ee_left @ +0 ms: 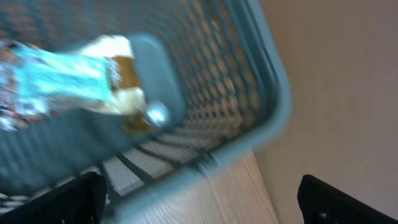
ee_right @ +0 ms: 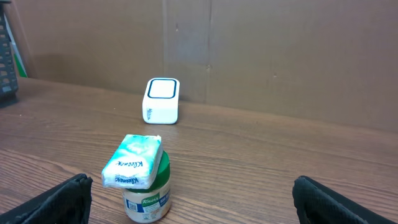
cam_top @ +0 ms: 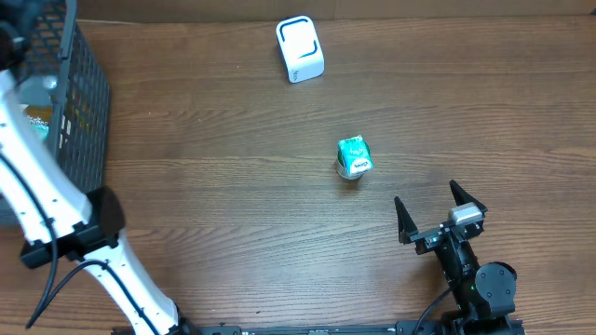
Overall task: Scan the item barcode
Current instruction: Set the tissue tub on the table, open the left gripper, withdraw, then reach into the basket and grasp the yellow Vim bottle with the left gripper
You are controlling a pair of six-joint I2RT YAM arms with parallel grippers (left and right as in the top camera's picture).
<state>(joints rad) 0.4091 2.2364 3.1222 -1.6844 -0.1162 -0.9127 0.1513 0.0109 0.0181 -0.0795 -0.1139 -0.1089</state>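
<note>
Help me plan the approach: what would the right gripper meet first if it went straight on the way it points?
Probably the Kleenex tissue pack lying on the green-lidded jar, slightly left of centre between the open jaws of the right gripper; the white scanner stands farther behind.

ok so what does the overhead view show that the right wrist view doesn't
Only the overhead: the white left arm reaching toward the dark mesh basket, which the wrist view barely catches, if at all.
Only the right wrist: the side of the jar, with its green lid and label, and the brown wall behind.
Both: the tissue pack on the jar, the white scanner box beyond it, the wooden table and the open right gripper.
</note>
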